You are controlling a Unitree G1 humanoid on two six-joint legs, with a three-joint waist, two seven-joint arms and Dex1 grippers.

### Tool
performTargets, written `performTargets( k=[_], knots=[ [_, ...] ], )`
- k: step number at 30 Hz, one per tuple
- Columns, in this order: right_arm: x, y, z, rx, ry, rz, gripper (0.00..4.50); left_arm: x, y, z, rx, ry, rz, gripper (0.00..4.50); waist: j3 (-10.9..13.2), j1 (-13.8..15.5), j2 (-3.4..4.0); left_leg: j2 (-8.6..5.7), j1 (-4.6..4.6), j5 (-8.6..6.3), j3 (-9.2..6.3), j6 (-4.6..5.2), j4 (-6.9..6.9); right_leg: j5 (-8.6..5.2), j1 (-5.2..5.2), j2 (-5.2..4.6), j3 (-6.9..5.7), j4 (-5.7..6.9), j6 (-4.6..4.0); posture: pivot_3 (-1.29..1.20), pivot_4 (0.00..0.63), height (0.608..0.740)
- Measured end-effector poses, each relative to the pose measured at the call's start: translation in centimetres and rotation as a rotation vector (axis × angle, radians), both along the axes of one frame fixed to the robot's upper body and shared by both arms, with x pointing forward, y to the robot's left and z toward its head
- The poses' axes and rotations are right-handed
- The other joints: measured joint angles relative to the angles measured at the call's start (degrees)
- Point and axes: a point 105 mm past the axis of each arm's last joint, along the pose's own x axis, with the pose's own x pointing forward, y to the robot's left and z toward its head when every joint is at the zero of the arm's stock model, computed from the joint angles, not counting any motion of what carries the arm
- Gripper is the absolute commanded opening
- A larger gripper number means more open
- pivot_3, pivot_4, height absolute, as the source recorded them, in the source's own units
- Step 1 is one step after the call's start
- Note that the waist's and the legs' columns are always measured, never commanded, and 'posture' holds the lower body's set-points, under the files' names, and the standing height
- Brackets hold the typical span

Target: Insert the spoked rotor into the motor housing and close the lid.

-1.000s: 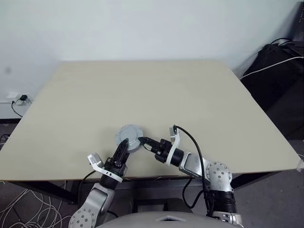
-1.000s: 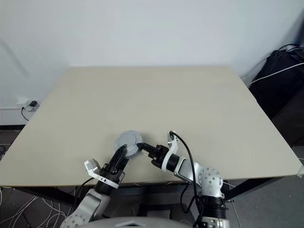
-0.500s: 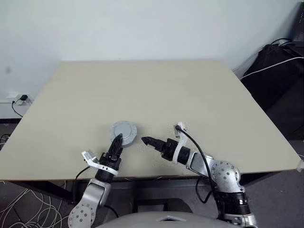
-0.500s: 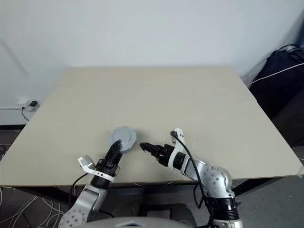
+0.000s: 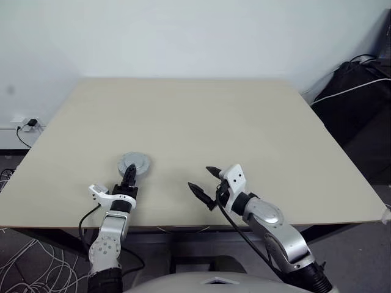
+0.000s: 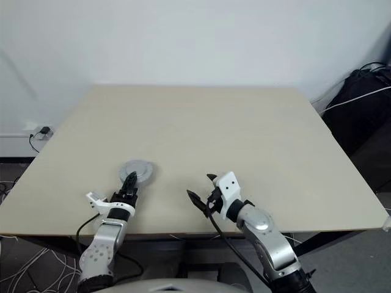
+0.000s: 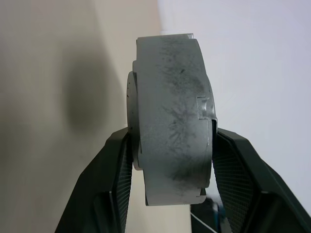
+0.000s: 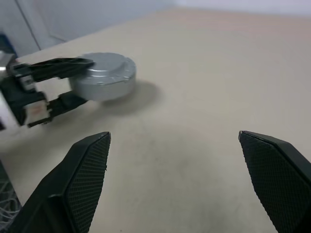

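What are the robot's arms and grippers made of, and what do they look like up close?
Both arms are silvery-grey metal segments with round joint housings. Each wrist carries a white bracket, and a black cable loops along the right arm. The left gripper and right gripper each have two black, tapering fingers; their inner pads show a fine cross-hatched grid texture.
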Motion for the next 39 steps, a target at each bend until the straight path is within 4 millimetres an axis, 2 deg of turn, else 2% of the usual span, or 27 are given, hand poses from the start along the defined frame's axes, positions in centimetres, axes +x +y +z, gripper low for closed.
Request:
performTargets(
  k=[4, 11, 18, 28, 29, 30, 34, 35, 39],
  knots=[
    [-0.1, -0.3, -0.3, -0.019, -0.046, -0.005, 4.50, 1.2, 0.3, -0.2, 0.010, 0.020, 0.012, 2.08, 0.1, 0.3, -0.13, 0.00, 0.01, 0.02, -0.02, -0.01, 0.03, 0.05, 0.00, -0.01, 0.00, 0.04, 0.04, 0.00, 0.000, 0.740],
    [-0.3, -0.7, -1.1, -0.027, -0.040, -0.020, 4.50, 4.8, -0.4, 1.3, 0.050, 0.004, -0.022, 2.08, 0.0, 1.1, -0.22, -0.09, 0.01, 0.07, -0.06, -0.03, 0.04, 0.19, -0.01, -0.02, 0.02, 0.05, 0.27, 0.00, 0.000, 0.740],
    [-0.2, -1.3, -1.4, -0.011, -0.023, -0.060, 4.50, 7.1, -1.0, 0.9, 0.087, 0.054, -0.054, 2.08, 0.0, 1.2, -0.24, -0.12, 0.01, 0.09, -0.11, -0.05, 0.04, 0.25, -0.04, -0.01, 0.02, 0.11, 0.37, 0.00, 0.000, 0.740],
    [-0.3, -1.3, -2.0, -0.023, 0.016, -0.070, 4.50, 8.8, -1.4, -0.3, 0.137, 0.159, -0.074, 2.08, 0.0, 1.1, -0.25, -0.17, 0.02, 0.11, -0.13, -0.05, 0.04, 0.34, -0.07, -0.03, 0.01, 0.16, 0.54, 0.00, 0.000, 0.740],
    [-0.3, -1.3, -2.1, -0.024, 0.020, -0.070, 4.50, 8.8, -1.3, -0.4, 0.141, 0.162, -0.074, 2.81, 0.0, 1.1, -0.25, -0.17, 0.02, 0.11, -0.14, -0.05, 0.03, 0.34, -0.07, -0.04, 0.02, 0.17, 0.54, 0.00, 0.000, 0.740],
    [-0.3, -1.3, -2.1, -0.025, 0.022, -0.071, 4.50, 8.8, -1.2, -0.4, 0.143, 0.164, -0.073, 2.99, 0.0, 1.1, -0.25, -0.17, 0.03, 0.11, -0.14, -0.05, 0.04, 0.34, -0.07, -0.04, 0.03, 0.19, 0.54, 0.00, 0.000, 0.740],
    [-0.4, -1.3, -2.2, -0.028, 0.025, -0.071, 4.50, 8.6, -1.1, -0.5, 0.145, 0.166, -0.072, 4.31, 0.0, 1.0, -0.26, -0.17, 0.04, 0.11, -0.14, -0.05, 0.04, 0.35, -0.07, -0.07, 0.09, 0.21, 0.55, 0.00, 0.000, 0.740],
    [-0.4, -1.3, -2.2, -0.028, 0.024, -0.071, 4.50, 8.5, -1.0, -0.4, 0.147, 0.161, -0.071, 4.46, -0.1, 1.0, -0.25, -0.17, 0.07, 0.11, -0.14, -0.05, 0.04, 0.35, -0.06, -0.08, 0.10, 0.21, 0.55, 0.00, 0.000, 0.740],
    [-0.4, -1.3, -2.3, -0.032, 0.028, -0.072, 4.50, 7.2, -0.4, -0.6, 0.161, 0.175, -0.059, 4.46, -0.3, 0.5, -0.18, -0.17, 0.16, 0.10, -0.11, -0.04, -0.03, 0.34, -0.04, -0.08, 0.22, 0.22, 0.54, 0.00, 0.000, 0.740]
  ],
)
